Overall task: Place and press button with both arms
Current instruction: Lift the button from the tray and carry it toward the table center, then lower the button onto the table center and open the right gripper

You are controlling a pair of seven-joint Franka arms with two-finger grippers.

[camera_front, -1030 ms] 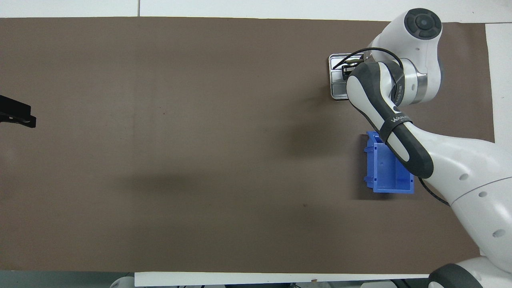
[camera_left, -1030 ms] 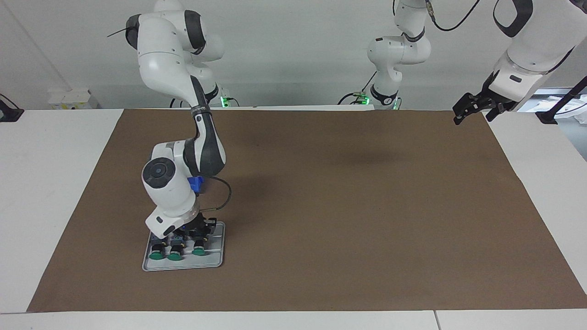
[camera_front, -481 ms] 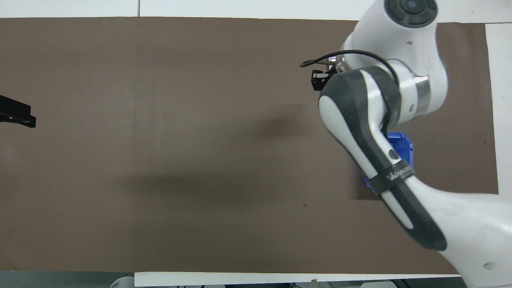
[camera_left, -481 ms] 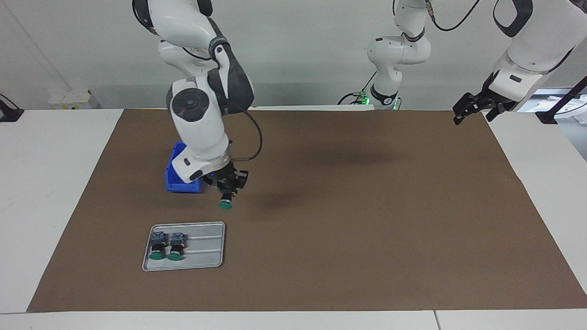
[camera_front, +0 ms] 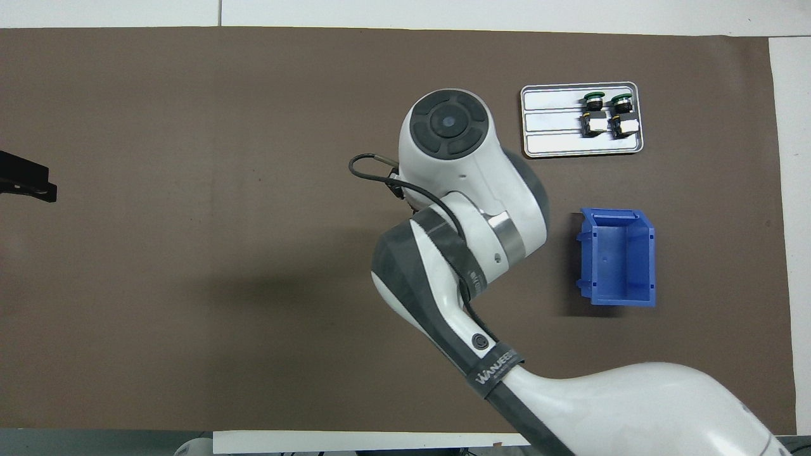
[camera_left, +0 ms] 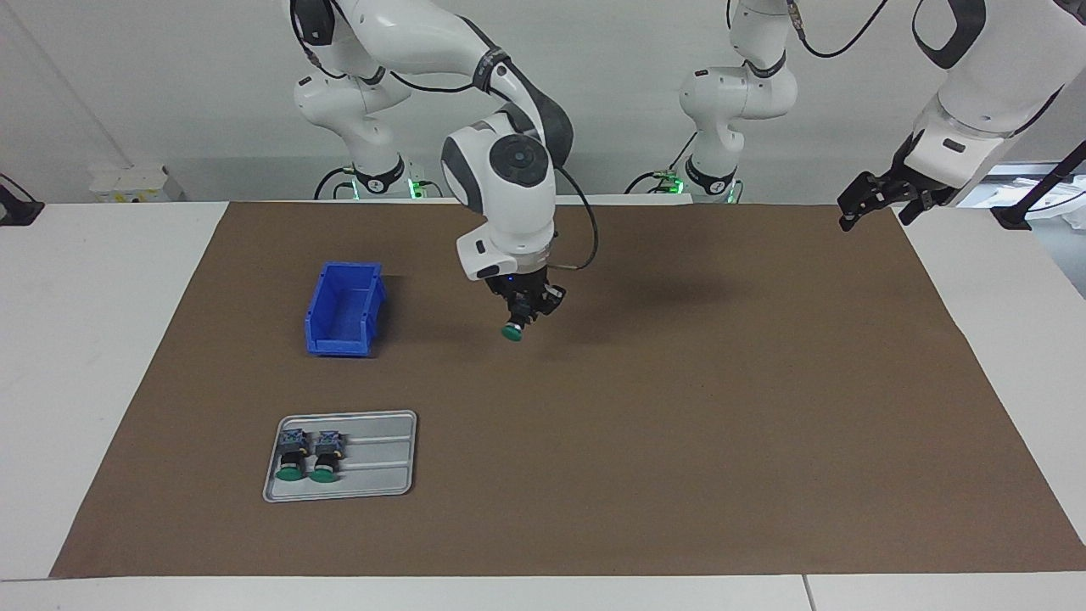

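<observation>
The right gripper [camera_left: 519,318] clenches the button [camera_left: 512,330] cap-down over the mat's twelve-o'clock half — set down tilted, it could topple; left gripper [camera_left: 874,202] waits, open.

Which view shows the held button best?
The facing view: the button hangs green cap down from the right gripper, above the mat. In the overhead view, the right arm hides both.
</observation>
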